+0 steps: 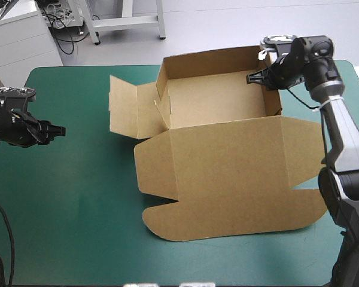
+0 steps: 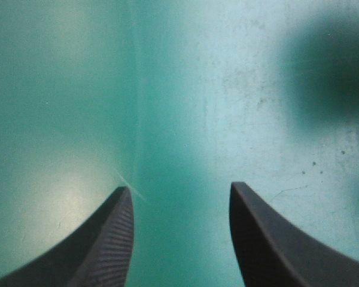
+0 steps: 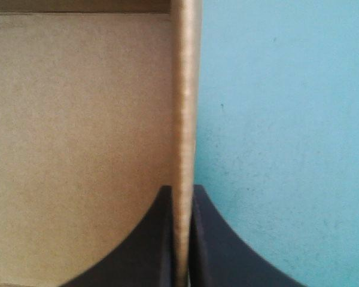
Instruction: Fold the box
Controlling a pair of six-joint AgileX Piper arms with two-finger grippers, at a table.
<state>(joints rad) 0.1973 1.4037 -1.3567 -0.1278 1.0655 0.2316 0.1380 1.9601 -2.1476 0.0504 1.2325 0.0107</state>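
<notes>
A: Start at the left. Where is the left arm (image 1: 17, 124)?

B: At the left edge of the bench (image 1: 78, 197), raised over the teal-green cover (image 2: 185, 89). The left jaws are open: in the left wrist view the two black fingers (image 2: 107, 251) stand apart, with only bare cover between and ahead of them. They hold nothing and are well apart from the box (image 1: 227, 173)

A: And the box itself?

B: It sits from the middle of the bench toward the right. At the far side it is an open tray (image 1: 215, 98) with its walls raised. A creased flap (image 1: 128, 113) spreads out from the tray's left wall onto the cover. The lid (image 1: 233, 185) lies flat, reaching from the tray to near the bench's near edge

A: Now the right side?

B: The right arm (image 1: 341, 137) comes over the right edge of the bench, and the right jaws are clamped on the tray's right wall (image 3: 184, 89), near its far corner. In the right wrist view the wall's thin edge runs straight up between the nearly closed fingers (image 3: 149, 251), with the brown inside of the tray to one side of it and teal-green cover to the other
</notes>
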